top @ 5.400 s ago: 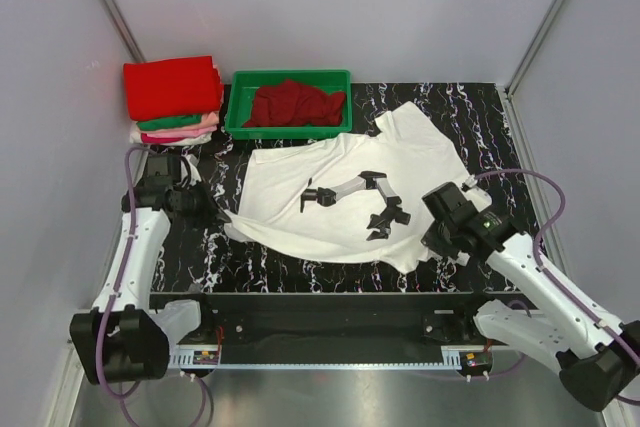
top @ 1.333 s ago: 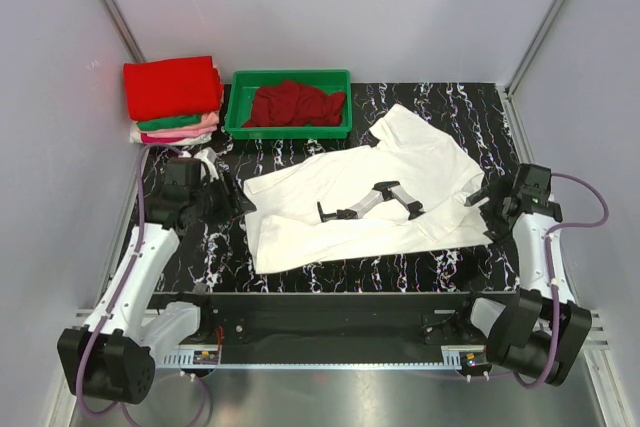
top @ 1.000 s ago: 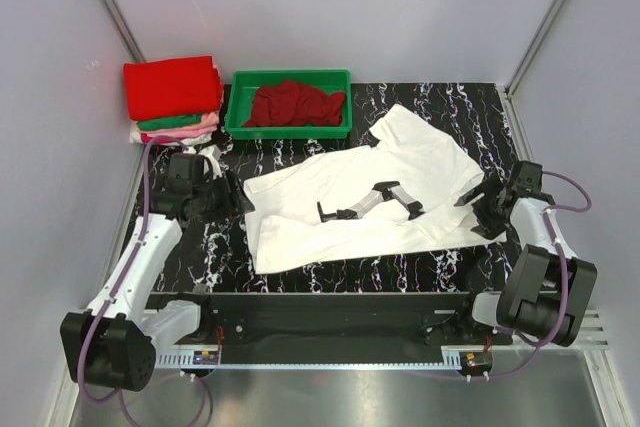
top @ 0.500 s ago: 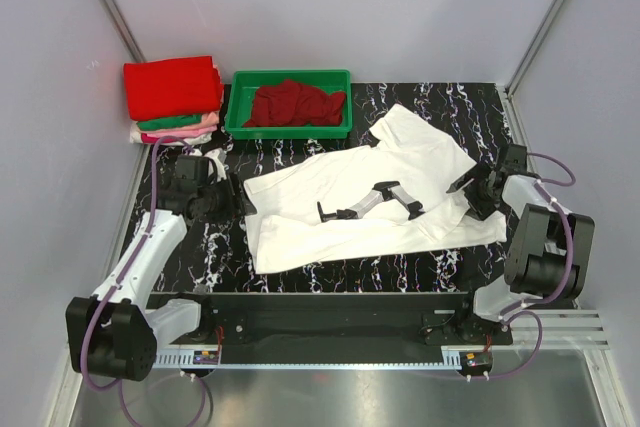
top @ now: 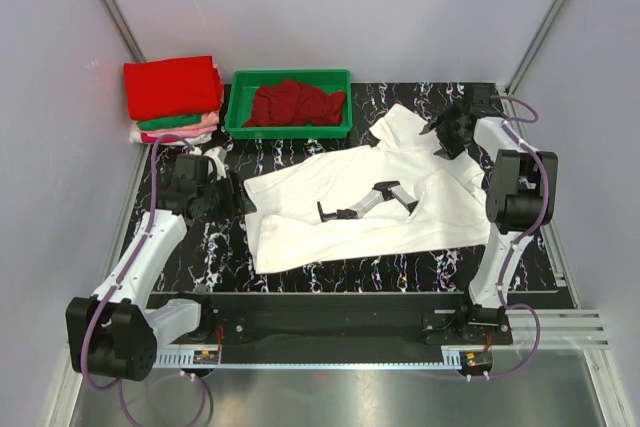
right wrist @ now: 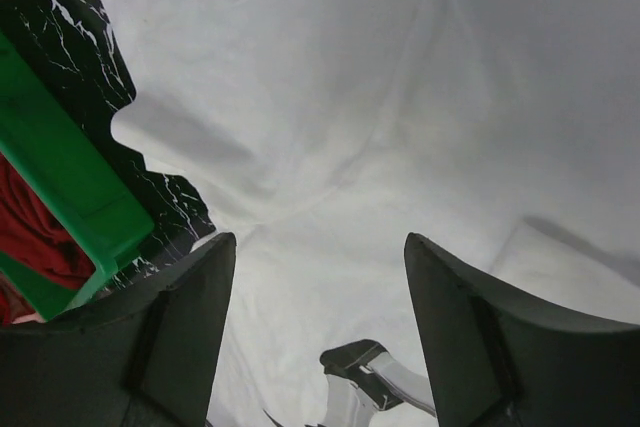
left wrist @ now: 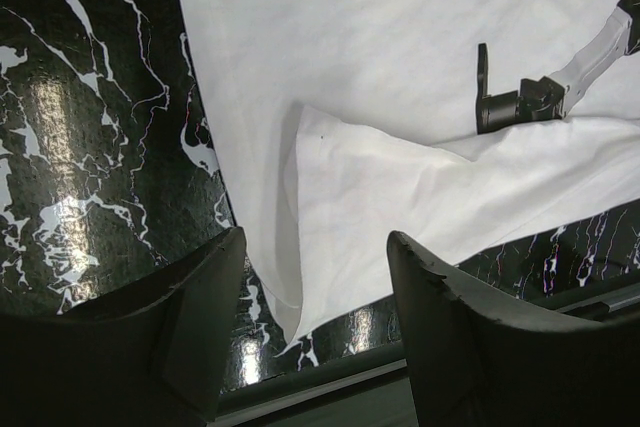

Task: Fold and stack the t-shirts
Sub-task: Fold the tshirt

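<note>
shirt stack [top: 172, 92] only from above

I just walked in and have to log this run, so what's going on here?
Two arms are folding a white shirt spread on the table; its near edge is already folded over. The left gripper is open at the shirt's left edge, the right gripper open over its far right part; neither holds cloth. Folded shirts are stacked back left, beside a green tray holding red cloth.
</note>
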